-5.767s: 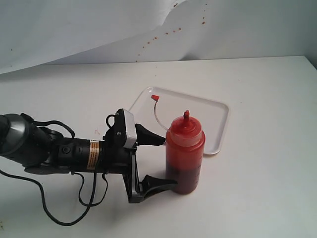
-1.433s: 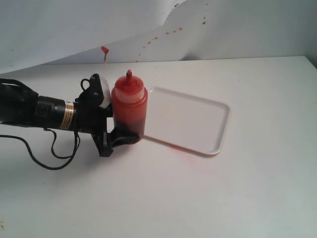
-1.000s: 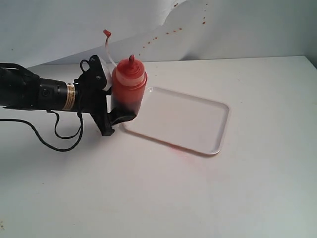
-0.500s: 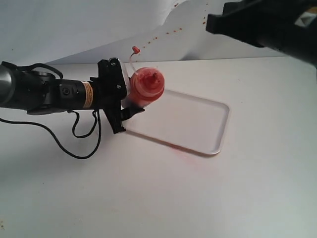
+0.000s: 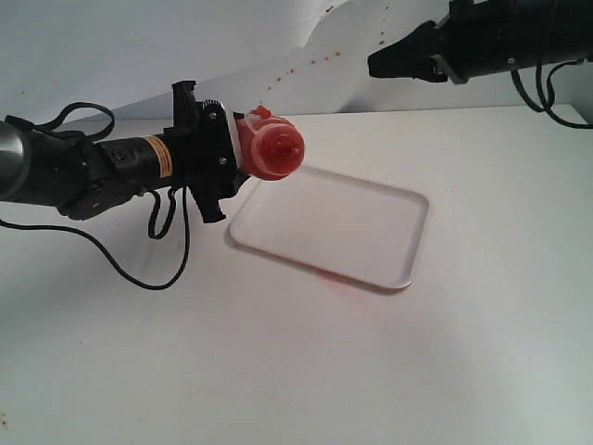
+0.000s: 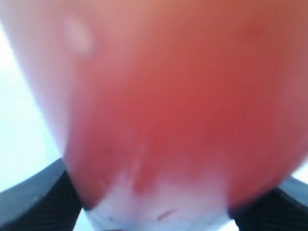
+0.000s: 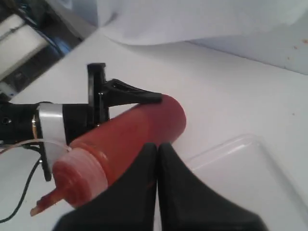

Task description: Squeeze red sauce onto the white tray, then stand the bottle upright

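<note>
My left gripper [image 5: 229,156] is shut on the bottle [image 5: 270,148] and holds it in the air, tipped on its side. The red nozzle [image 5: 291,146] points out over the left corner of the white tray [image 5: 371,227]. The bottle's red sauce fills the left wrist view [image 6: 163,91], between two black fingers [image 6: 29,204]. In the right wrist view the bottle [image 7: 126,132] lies slanted, its nozzle [image 7: 48,202] low at the left, clear of the tray [image 7: 250,178]. My right gripper [image 5: 375,67] hangs shut and empty, high at the back right. I see no red drops on the tray.
A faint reddish smear [image 5: 332,275] lies along the tray's near rim. White paper backdrop [image 5: 185,46] with small reddish specks rises behind the table. The left arm's black cable [image 5: 139,269] loops on the white table at the left.
The left gripper lifted the bottle from beside the tray, carried it back and left, and tipped it from upright onto its side. The right arm came into view at the top right.
</note>
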You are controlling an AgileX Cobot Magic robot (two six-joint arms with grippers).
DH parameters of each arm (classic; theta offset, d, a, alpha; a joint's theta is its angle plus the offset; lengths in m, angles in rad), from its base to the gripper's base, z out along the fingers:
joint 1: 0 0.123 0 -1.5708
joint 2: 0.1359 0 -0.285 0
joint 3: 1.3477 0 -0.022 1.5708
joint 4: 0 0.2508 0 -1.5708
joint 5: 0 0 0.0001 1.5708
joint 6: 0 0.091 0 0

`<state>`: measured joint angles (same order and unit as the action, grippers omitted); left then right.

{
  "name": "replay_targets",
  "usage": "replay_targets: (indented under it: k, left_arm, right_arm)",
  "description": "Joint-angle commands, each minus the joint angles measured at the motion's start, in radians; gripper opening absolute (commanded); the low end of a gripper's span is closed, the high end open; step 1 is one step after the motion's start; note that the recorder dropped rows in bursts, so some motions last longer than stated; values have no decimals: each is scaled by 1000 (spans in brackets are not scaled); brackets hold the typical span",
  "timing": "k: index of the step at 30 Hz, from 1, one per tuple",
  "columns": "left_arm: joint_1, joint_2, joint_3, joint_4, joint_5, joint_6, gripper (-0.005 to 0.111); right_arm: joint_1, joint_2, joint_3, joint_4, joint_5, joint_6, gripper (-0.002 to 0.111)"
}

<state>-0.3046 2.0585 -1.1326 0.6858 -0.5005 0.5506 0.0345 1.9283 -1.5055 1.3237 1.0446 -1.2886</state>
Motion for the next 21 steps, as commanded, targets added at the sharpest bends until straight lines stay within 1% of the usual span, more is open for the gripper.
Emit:
replay_targets:
  k: [1, 2, 4, 5, 6, 7, 8, 9, 10, 11, 12, 13, 17, 21]
  left_arm:
    - [-5, -24, -14, -89, -112, 124, 0]
    - [-12, -24, -14, -129, -124, 173, 0]
    - [-38, -24, -16, -202, -124, 293, 0]
    - [-50, -19, -26, -250, -122, 333, 0]
    - [-65, -14, -40, -294, -122, 386, 0]
    - [-74, -12, -56, -319, -122, 430, 0]
    - [-79, -9, -70, -321, -120, 461, 0]
    - [-83, -9, -77, -321, -120, 488, 0]
    - [-89, -9, -83, -321, -120, 509, 0]
    - [-91, -9, -83, -338, -120, 538, 0]
    - [-95, -9, -83, -351, -117, 576, 0]
    - [-95, -9, -83, -367, -104, 613, 0]
    - [-95, -9, -83, -385, -97, 728, 0]
    - [-95, -9, -83, -407, -110, 823, 0]
  right_arm:
    - [-35, 120, -47, 75, -18, -78, 0]
    - [-34, 140, -47, 70, -60, -78, 0]
    - [-35, 165, -52, 77, -73, -78, 0]
    - [-35, 175, -66, 66, -48, -78, 3]
    - [-35, 192, -92, 42, 11, -78, 12]
    - [-35, 209, -126, 15, 98, -62, 27]
    - [-35, 220, -157, -5, 141, -36, 51]
    - [-34, 222, -173, -7, 147, -6, 73]
    - [-27, 222, -184, -12, 150, 3, 90]
    - [-23, 220, -190, -16, 155, 5, 95]
    - [-23, 220, -196, -28, 163, 7, 99]
    - [-14, 220, -196, -30, 173, 7, 99]
    - [28, 220, -196, -70, 169, 7, 98]
    - [89, 220, -196, -129, 108, 7, 98]
